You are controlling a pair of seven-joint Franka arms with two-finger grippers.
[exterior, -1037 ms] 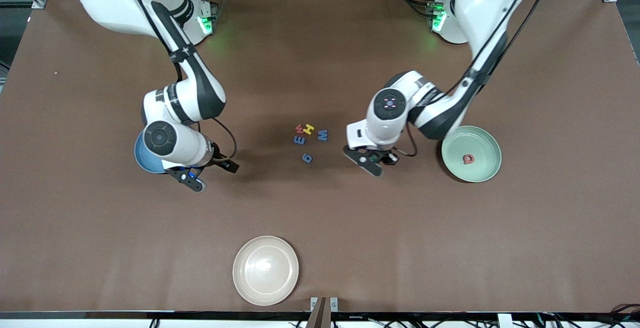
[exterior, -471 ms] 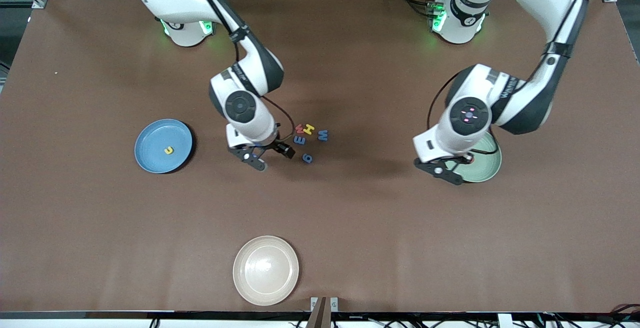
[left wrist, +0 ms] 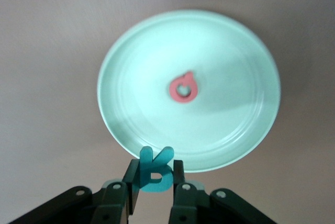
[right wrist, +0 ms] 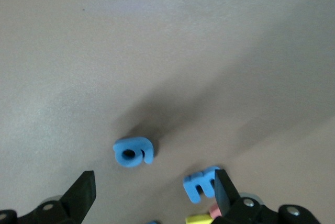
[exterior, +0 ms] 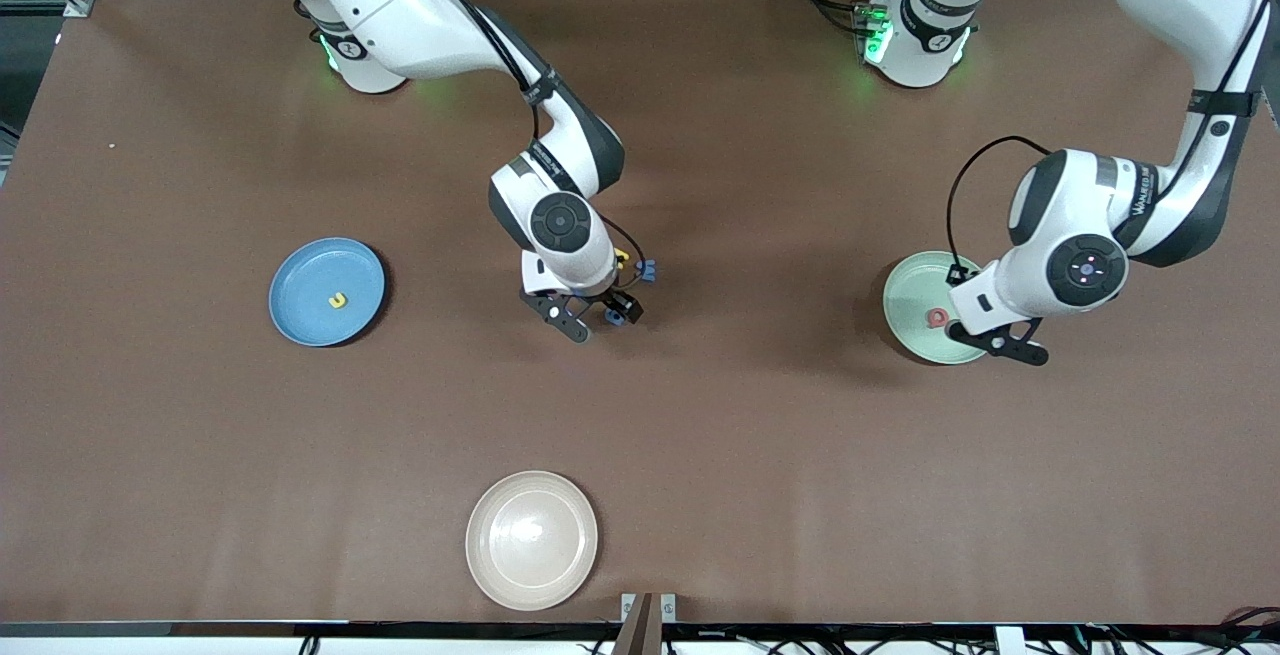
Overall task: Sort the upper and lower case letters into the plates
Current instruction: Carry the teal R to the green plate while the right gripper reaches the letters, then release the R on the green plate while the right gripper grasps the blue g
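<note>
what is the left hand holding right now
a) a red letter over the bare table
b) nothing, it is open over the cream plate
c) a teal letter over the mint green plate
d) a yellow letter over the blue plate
c: in the left wrist view the left hand is shut on a teal letter above the mint green plate, where a red letter already lies.

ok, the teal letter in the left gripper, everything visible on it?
The teal letter is small, flat and matte, foam-like, with one closed loop and two prongs; which letter it is isn't clear. It is held flat, pinched between the fingers of the left gripper, over the rim of the mint plate. Only the gripper touches it.
</note>
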